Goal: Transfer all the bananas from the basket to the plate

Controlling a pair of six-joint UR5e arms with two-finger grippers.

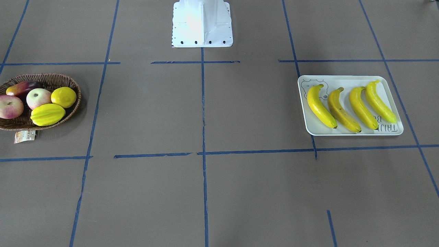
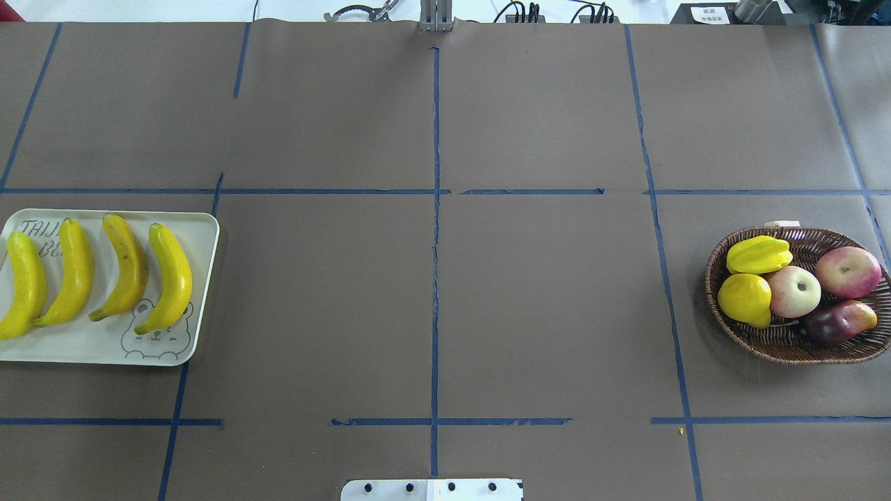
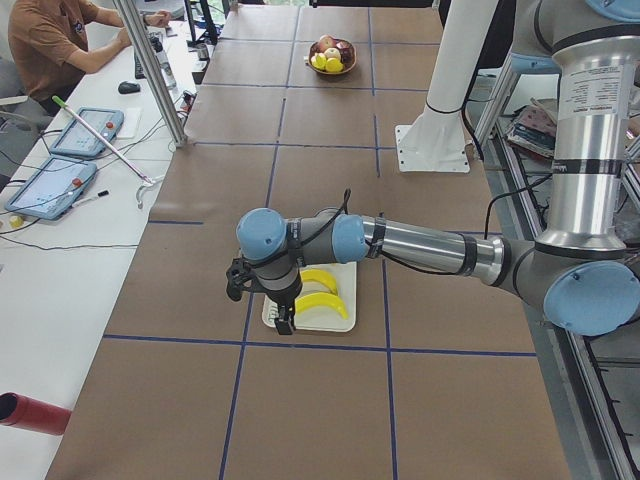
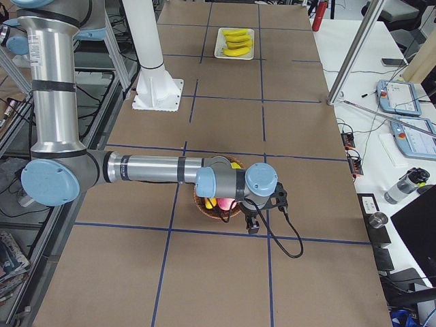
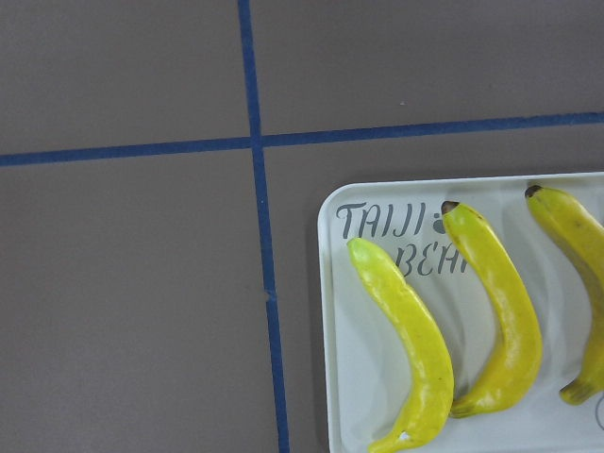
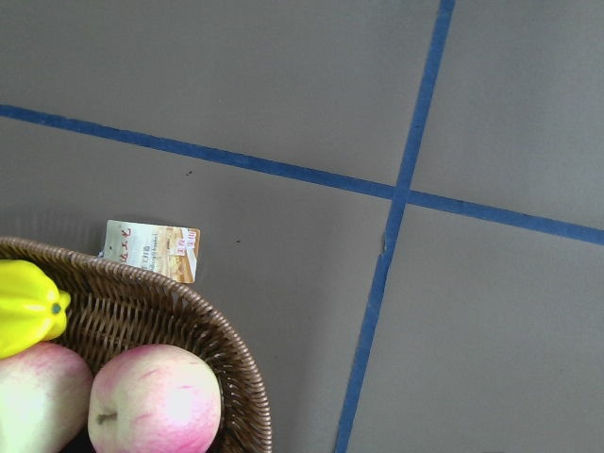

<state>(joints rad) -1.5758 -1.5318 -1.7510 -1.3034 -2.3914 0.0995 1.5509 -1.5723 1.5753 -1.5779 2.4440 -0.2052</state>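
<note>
How either pair of jaws is set stays unclear. The left gripper [image 3: 284,320] hangs above the near edge of the flat white rectangular plate [image 1: 346,80] with its grey bear drawing and lettering. The right gripper [image 4: 251,223] hangs above the near rim of the shallow oval basket [image 1: 65,78] of dark brown woven wicker. Both show only from the table's ends, so I cannot tell whether they are parted or closed. All four long, curved yellow bananas [image 1: 341,109] lie side by side on the plate, two of them touching at one end, the second one browner. The basket holds no banana, only a ridged yellow starfruit [image 1: 47,114], a round yellow lemon [image 1: 63,97], two pink-blushed apples [image 1: 38,98] and a dark red-purple fruit [image 1: 23,87], with a small paper tag [image 1: 24,136] beside its rim. By my judgement the transfer is finished, and what is called for next is only lifting both arms clear without brushing the fruit.
</note>
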